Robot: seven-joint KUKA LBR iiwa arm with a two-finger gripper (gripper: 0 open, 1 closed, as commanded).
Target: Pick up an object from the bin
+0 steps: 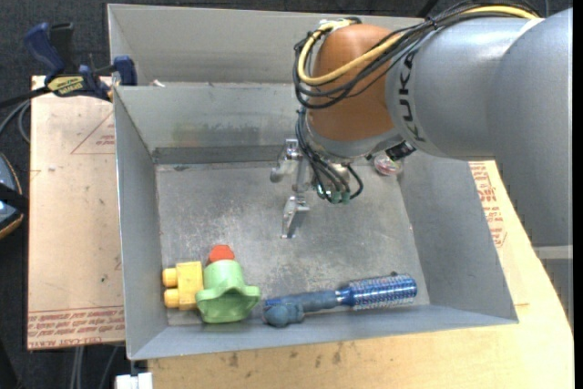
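My gripper (pixel 292 216) hangs over bare bin floor near the middle, with nothing seen in it. Ahead of it, at the bin's front left, lies a green plastic toy (pixel 225 296) with an orange ball (pixel 221 254) on top. A yellow block (pixel 182 284) sits against the toy's left side. A blue brush (pixel 344 297) with a bristled head lies along the front wall, right of the green toy. All of these lie well below the gripper in the view and apart from it.
A small round white and red thing (pixel 390 165) lies at the bin's right side, partly hidden by the arm. The arm and its orange cover hang over the bin's back right part.
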